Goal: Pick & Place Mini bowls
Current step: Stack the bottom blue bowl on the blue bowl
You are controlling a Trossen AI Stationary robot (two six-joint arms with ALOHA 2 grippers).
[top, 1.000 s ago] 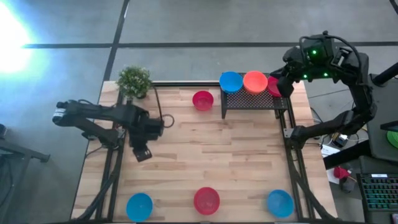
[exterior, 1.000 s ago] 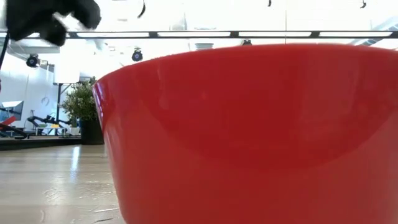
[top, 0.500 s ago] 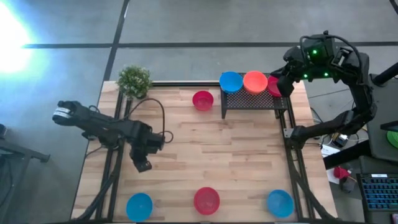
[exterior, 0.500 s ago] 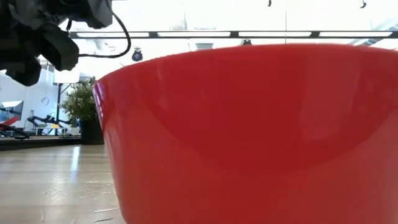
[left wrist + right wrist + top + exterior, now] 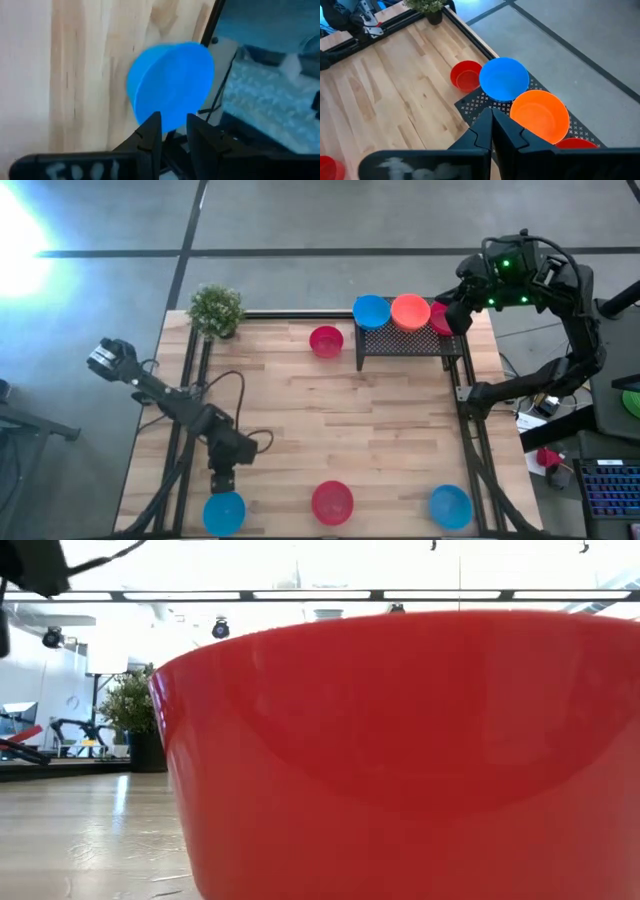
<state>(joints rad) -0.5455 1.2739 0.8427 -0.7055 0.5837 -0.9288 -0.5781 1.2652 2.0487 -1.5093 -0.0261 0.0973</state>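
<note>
Blue bowl (image 5: 224, 512) just beyond left hand (image 5: 220, 481) — apart.

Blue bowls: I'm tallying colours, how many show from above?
3. One blue bowl sits on the black rack at the far edge, one at the near left corner below the left pincer, one near right.

High view looks straight down; low view sits against the red plastic bowl (image 5: 400, 755) both share (image 5: 332, 502).
</note>
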